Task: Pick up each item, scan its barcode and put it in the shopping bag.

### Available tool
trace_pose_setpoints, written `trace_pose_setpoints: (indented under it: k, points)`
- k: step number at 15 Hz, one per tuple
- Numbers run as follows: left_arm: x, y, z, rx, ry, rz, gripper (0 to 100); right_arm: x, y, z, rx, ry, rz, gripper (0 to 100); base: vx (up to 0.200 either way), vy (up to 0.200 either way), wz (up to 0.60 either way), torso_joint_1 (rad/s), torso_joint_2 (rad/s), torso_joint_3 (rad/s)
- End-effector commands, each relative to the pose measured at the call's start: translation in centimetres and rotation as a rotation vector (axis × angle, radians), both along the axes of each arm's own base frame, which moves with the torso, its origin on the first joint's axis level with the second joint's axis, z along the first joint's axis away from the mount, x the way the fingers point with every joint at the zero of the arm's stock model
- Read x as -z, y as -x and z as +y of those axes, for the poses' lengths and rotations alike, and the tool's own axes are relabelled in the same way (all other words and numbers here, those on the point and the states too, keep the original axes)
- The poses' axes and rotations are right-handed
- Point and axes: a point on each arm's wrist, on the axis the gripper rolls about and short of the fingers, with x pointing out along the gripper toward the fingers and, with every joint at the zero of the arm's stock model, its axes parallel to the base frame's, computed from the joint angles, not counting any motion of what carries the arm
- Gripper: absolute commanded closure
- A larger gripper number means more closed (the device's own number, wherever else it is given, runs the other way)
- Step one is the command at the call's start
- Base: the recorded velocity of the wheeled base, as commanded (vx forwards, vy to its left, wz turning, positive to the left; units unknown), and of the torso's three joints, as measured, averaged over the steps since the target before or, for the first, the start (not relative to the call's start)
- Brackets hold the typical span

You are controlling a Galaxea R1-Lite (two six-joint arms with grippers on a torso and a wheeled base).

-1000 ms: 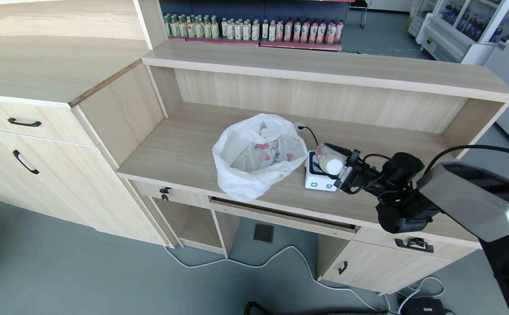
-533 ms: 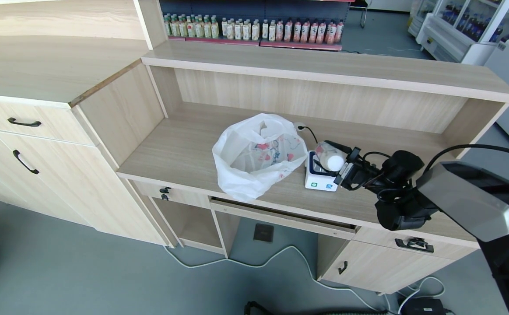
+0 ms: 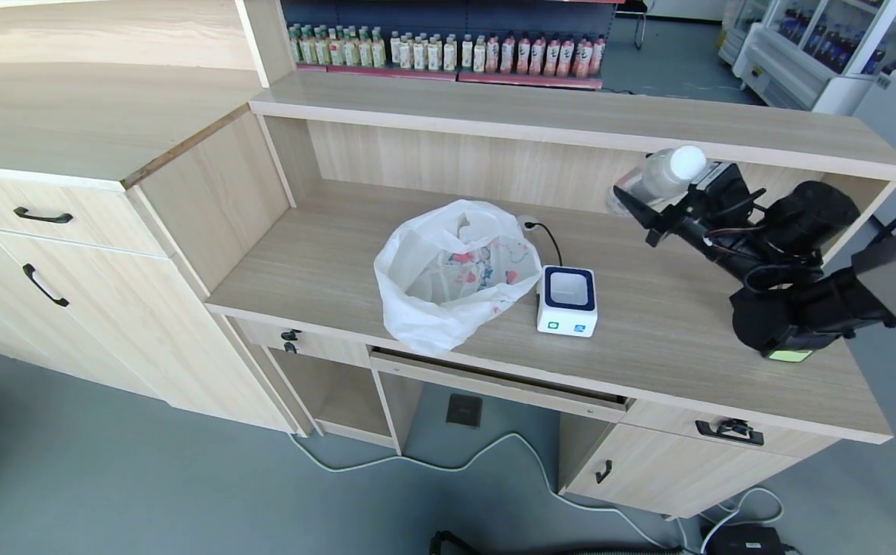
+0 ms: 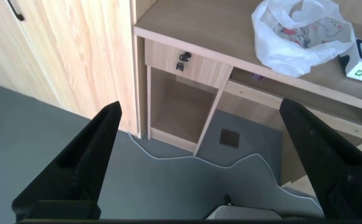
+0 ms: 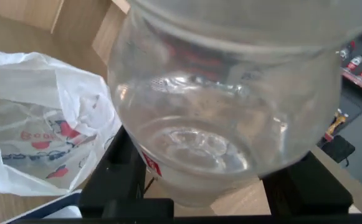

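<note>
My right gripper is shut on a clear plastic bottle with a white cap, held high above the counter's right side, up and to the right of the scanner. The bottle's clear base is pressed close in the right wrist view, between the dark fingers. A white barcode scanner with a dark blue top sits on the counter. Just left of it stands the open white shopping bag with red print, also seen as the bag from the left wrist. My left gripper is open, high above the grey floor in front of the counter.
The wooden counter has a raised shelf behind it and side walls. A black cable runs from the scanner to the back. Drawers and an open kneehole lie under the counter; a white cable trails on the floor.
My right gripper has lifted the bottle off the scanner and swung it up and to the right, toward the back shelf. The bag and scanner have stayed put.
</note>
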Motion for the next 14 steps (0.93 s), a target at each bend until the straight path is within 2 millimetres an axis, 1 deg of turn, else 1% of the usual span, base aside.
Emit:
trace_pose_setpoints:
  k: [1,2,3,4,5,6,7,9,12,13,14]
  points:
    - [0.0,0.0,0.0,0.000,0.001,-0.001,0,-7.0,5.3,-3.9,0.126,-0.184,0.112,100,0.000,0.000,0.00,0.000,0.00,0.000]
    - [0.0,0.0,0.0,0.000,0.001,-0.001,0,-8.2,6.6,-5.3,0.232,-0.318,0.208,100,0.000,0.000,0.00,0.000,0.00,0.000]
    - [0.0,0.0,0.0,0.000,0.001,-0.001,0,-8.8,7.4,-6.0,0.378,-0.472,0.276,100,0.000,0.000,0.00,0.000,0.00,0.000]
    - [0.0,0.0,0.0,0.000,0.001,-0.001,0,-9.1,8.1,-6.4,0.457,-0.609,0.350,100,0.000,0.000,0.00,0.000,0.00,0.000]
    - [0.0,0.0,0.0,0.000,0.001,-0.001,0,-9.1,8.9,-7.0,0.511,-0.724,0.445,100,0.000,0.000,0.00,0.000,0.00,0.000]
    - [0.0,0.0,0.0,0.000,0.001,-0.001,0,-8.8,9.6,-7.4,0.552,-0.794,0.519,100,0.000,0.000,0.00,0.000,0.00,0.000]
    - [0.0,0.0,0.0,0.000,0.001,-0.001,0,-8.4,10.0,-7.6,0.571,-0.847,0.558,100,0.000,0.000,0.00,0.000,0.00,0.000]
    - [0.0,0.0,0.0,0.000,0.001,-0.001,0,-6.9,10.6,-8.0,0.588,-0.902,0.595,100,0.000,0.000,0.00,0.000,0.00,0.000]
    - [0.0,0.0,0.0,0.000,0.001,-0.001,0,-4.0,11.8,-7.8,0.622,-0.894,0.610,100,0.000,0.000,0.00,0.000,0.00,0.000]
    - [0.0,0.0,0.0,0.006,-0.001,0.001,0,-3.4,12.3,-7.8,0.629,-0.866,0.592,100,0.000,0.000,0.00,0.000,0.00,0.000]
    - [0.0,0.0,0.0,0.004,-0.001,0.001,0,-3.3,12.5,-8.1,0.640,-0.855,0.572,100,0.000,0.000,0.00,0.000,0.00,0.000]
